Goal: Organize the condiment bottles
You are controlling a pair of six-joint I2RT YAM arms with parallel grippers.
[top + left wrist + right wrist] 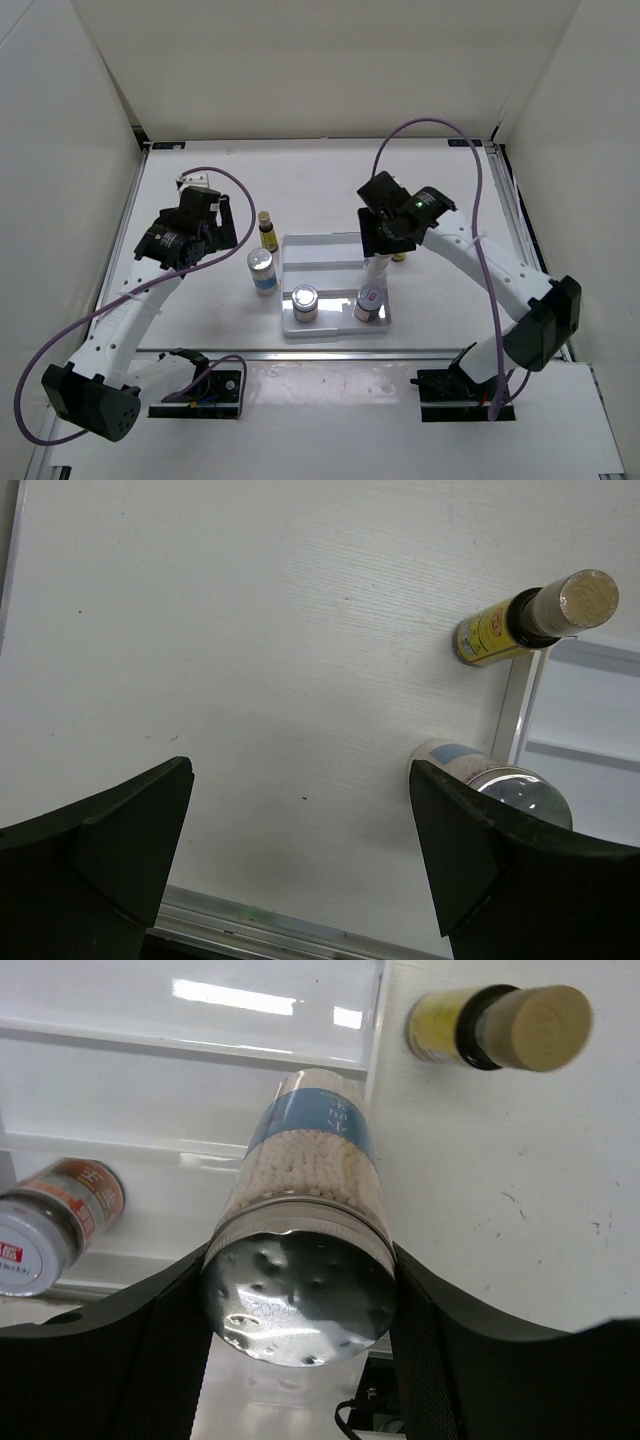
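Note:
My right gripper (380,248) (300,1260) is shut on a white bottle with a blue label and silver cap (305,1175) (378,268), held upright over the right side of the white tray (330,250). A silver-capped bottle (304,302) and a red-labelled one (369,303) (50,1225) stand at the tray's front. A brown, yellow-labelled bottle (399,257) (500,1025) stands just right of the tray. Left of the tray stand another brown bottle (268,231) (530,615) and a blue-labelled white bottle (262,270) (500,780). My left gripper (222,226) (300,780) is open and empty, left of them.
The tray's left rim (520,705) runs beside the two left bottles. White walls enclose the table on the left, back and right. A metal rail (508,215) lines the right edge. Purple cables loop from both arms.

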